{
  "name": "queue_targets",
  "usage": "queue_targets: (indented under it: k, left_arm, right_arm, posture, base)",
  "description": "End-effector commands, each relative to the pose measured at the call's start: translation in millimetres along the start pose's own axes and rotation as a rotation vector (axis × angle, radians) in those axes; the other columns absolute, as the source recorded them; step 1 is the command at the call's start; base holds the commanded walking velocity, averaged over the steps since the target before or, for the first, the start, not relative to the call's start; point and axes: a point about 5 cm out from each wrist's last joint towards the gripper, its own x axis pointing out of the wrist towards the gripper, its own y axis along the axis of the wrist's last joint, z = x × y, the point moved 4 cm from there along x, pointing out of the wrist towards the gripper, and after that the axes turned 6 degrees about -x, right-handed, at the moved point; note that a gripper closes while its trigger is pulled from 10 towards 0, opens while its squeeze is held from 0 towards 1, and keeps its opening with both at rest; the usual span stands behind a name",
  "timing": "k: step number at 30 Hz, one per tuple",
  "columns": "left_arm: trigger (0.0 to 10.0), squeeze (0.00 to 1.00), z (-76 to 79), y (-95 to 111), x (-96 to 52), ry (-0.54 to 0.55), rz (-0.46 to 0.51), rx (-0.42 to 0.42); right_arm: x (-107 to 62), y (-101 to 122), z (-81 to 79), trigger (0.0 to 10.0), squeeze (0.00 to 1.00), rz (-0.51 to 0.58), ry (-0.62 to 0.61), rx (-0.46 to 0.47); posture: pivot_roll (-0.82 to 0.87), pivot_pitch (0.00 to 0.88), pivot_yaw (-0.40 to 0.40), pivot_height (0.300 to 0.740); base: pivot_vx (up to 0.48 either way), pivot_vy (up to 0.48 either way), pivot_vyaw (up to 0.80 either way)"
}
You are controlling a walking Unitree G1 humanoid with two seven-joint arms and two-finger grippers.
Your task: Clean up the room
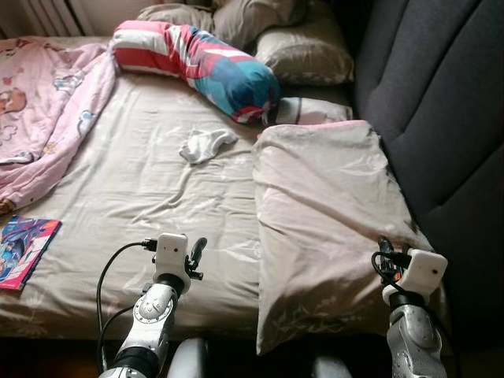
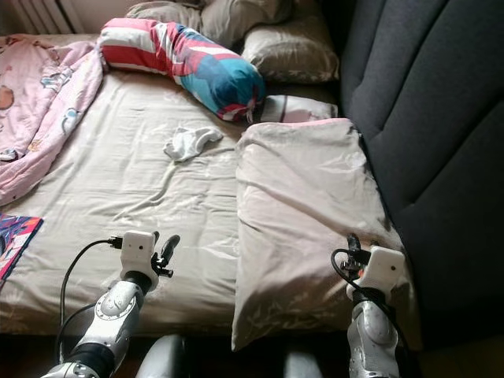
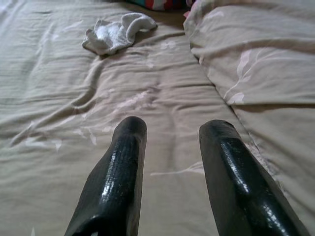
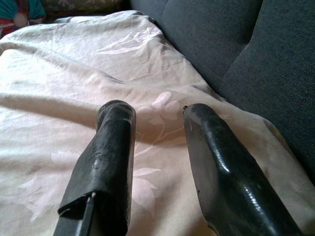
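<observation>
A crumpled white cloth point(image 1: 206, 144) lies on the beige bed sheet point(image 1: 142, 197), also visible as the white cloth point(image 3: 118, 32) in the left wrist view. My left gripper point(image 1: 195, 253) hovers open over the sheet near the bed's front edge, well short of the cloth, with nothing between its fingers point(image 3: 120, 162). My right gripper point(image 1: 385, 250) is open above the near end of a large pale pink pillow point(image 1: 323, 205), fingers point(image 4: 110, 142) empty, close to the dark headboard.
A striped red, white and blue bolster point(image 1: 197, 63) lies across the back, with grey pillows point(image 1: 303, 51) behind. A pink blanket point(image 1: 39, 110) is bunched at the left. A colourful book point(image 1: 24, 248) rests at the front left. The dark upholstered headboard point(image 1: 441, 102) runs along the right.
</observation>
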Motion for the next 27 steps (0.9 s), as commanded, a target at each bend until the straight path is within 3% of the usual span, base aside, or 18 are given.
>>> queue_targets:
  k: [1,8,14,19,27]
  left_arm:
    - [10.0,0.00,-4.9,-4,-5.1,0.017,-0.007,0.004]
    - [10.0,0.00,-5.4,-4,-5.7,0.022,-0.006,0.004]
    - [10.0,0.00,-9.9,-14,-9.6,0.045,-0.046,-0.010]
    - [10.0,0.00,-23.1,-38,-22.5,0.103,-0.147,-0.032]
    - [10.0,0.00,-42.9,-84,-57.0,0.201,-0.362,-0.042]
  right_arm:
    - [-1.8,-2,-0.3,10.0,0.00,-0.009,0.002,0.010]
    - [3.0,-1,-8.9,10.0,0.00,-0.025,0.050,0.017]
    - [2.0,-13,-27.0,10.0,0.00,-0.079,0.140,0.028]
    - [-7.8,-37,-26.1,10.0,0.00,-0.175,0.141,0.021]
    - [-32.3,-83,-20.9,10.0,0.00,-0.401,0.169,-0.042]
  posture:
    - [-0.10,0.146,-0.001,0.663]
    - [-0.10,0.134,-0.001,0.698]
    - [-0.09,0.107,-0.006,0.738]
    - [-0.09,0.087,-0.007,0.740]
    - [-0.09,0.046,-0.007,0.740]
  base:
    - [0.000,0.000,0.00]
    - [0.000,0.000,0.00]
    - [0.000,0.000,0.00]
    - [0.000,0.000,0.00]
    - [0.000,0.000,0.00]
